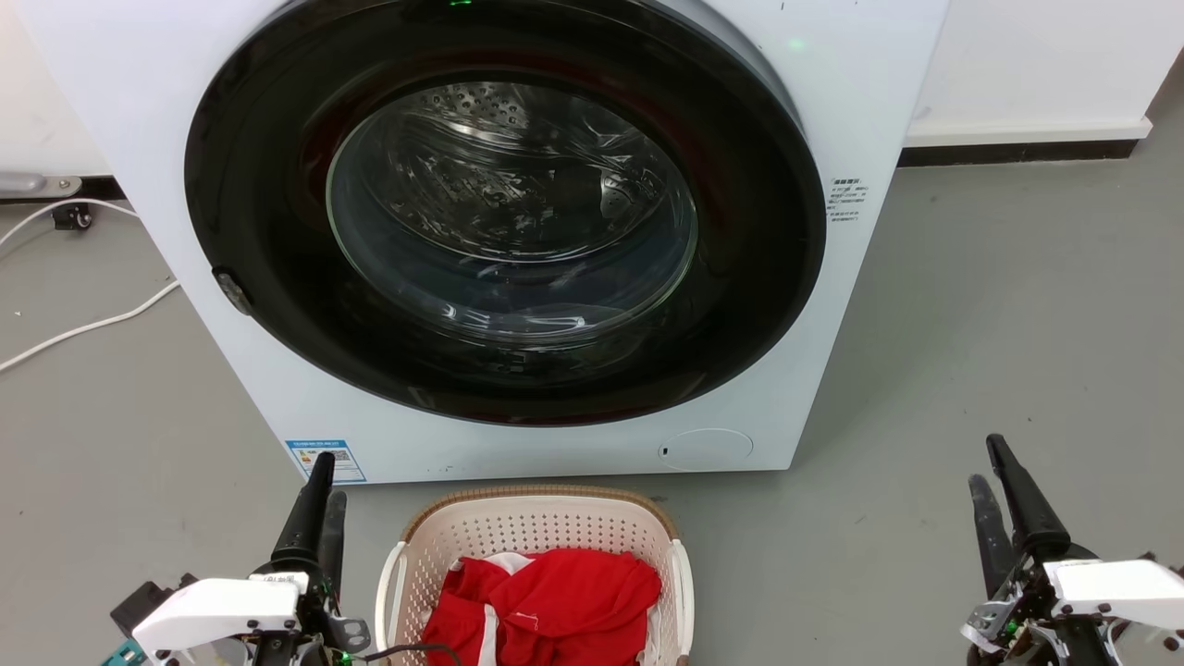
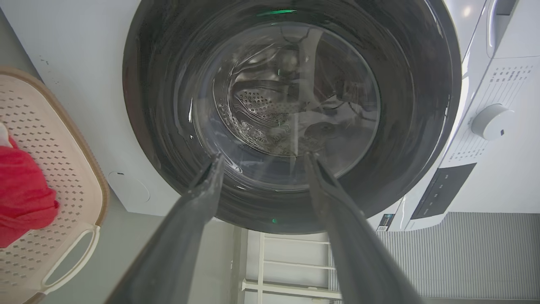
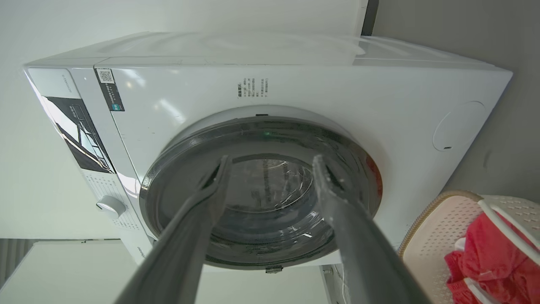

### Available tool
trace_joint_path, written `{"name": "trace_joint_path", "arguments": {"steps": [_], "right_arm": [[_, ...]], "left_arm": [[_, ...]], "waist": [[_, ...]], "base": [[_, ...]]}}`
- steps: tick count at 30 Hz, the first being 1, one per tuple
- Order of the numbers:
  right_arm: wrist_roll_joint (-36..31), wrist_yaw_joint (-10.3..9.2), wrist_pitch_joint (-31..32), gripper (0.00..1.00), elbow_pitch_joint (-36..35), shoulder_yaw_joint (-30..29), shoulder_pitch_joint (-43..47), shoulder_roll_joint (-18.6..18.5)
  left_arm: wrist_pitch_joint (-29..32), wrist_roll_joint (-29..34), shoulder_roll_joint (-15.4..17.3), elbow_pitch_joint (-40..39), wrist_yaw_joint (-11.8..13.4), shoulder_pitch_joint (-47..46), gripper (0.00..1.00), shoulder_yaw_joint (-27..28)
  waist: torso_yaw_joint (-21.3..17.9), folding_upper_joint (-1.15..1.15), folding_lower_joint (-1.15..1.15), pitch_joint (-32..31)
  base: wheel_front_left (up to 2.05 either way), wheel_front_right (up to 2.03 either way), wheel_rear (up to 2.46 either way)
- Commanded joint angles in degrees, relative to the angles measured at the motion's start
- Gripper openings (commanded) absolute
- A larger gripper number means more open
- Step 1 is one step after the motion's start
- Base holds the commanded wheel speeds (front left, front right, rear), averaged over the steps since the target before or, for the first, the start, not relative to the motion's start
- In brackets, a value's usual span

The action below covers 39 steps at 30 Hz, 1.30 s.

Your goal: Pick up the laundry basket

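Note:
The laundry basket (image 1: 520, 531), cream-white and perforated with a brown rim, stands on the floor at the bottom centre of the head view, just in front of the washing machine. A red garment (image 1: 555, 592) lies inside it. My left gripper (image 1: 328, 481) is beside the basket's left handle, open and holding nothing. My right gripper (image 1: 986, 462) is far off to the basket's right, also open and holding nothing. In the left wrist view the basket (image 2: 55, 169) sits at the left edge, past the left gripper (image 2: 263, 157). In the right wrist view the basket (image 3: 438, 228) is at the lower right, beside the right gripper (image 3: 271, 159).
A white washing machine (image 1: 879, 92) with a closed round dark door (image 1: 504, 213) rises right behind the basket. A white cable (image 1: 83, 326) runs over the grey floor (image 1: 971, 351) at the left. A white wall with a dark baseboard (image 1: 1017, 153) is at the back right.

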Motion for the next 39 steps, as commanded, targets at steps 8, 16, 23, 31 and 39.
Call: {"name": "trace_joint_path", "arguments": {"steps": [8, 16, 23, 31, 39], "right_arm": [[-13.2, 0.01, -2.8, 1.0, -5.2, 0.6, -0.7, -0.2], [-24.3, 0.01, -4.8, 1.0, -7.3, 1.7, 0.0, -0.2], [-33.8, 0.01, -6.4, 1.0, -9.0, 2.9, 0.4, -0.2], [-41.6, 0.01, -7.9, 1.0, -10.5, 3.7, 1.1, -0.2], [-47.8, 0.02, -9.4, 1.0, -12.2, 4.4, 1.9, -0.2]], "left_arm": [[-2.8, 11.5, 0.2, -3.8, 0.4, -1.4, 1.0, -0.4], [-4.7, 21.0, 0.2, -5.6, 1.7, -1.4, 1.0, -1.7], [-6.3, 28.0, 0.2, -6.4, 2.4, -1.1, 1.0, -2.7], [-7.8, 34.4, 0.3, -7.1, 2.9, -0.8, 1.0, -3.5], [-9.4, 40.4, 0.3, -8.2, 3.0, -0.4, 1.0, -3.9]], "waist": [[-0.1, 0.0, 0.0, 0.3], [-0.1, 0.0, 0.0, 0.5], [-0.1, 0.0, 0.0, 0.6], [-0.2, 0.0, 0.0, 0.7], [-0.2, 0.0, 0.0, 0.8]], "base": [[0.0, 0.0, 0.0], [0.0, 0.0, 0.0], [0.0, 0.0, 0.0], [0.0, 0.0, 0.0], [0.0, 0.0, 0.0]]}}
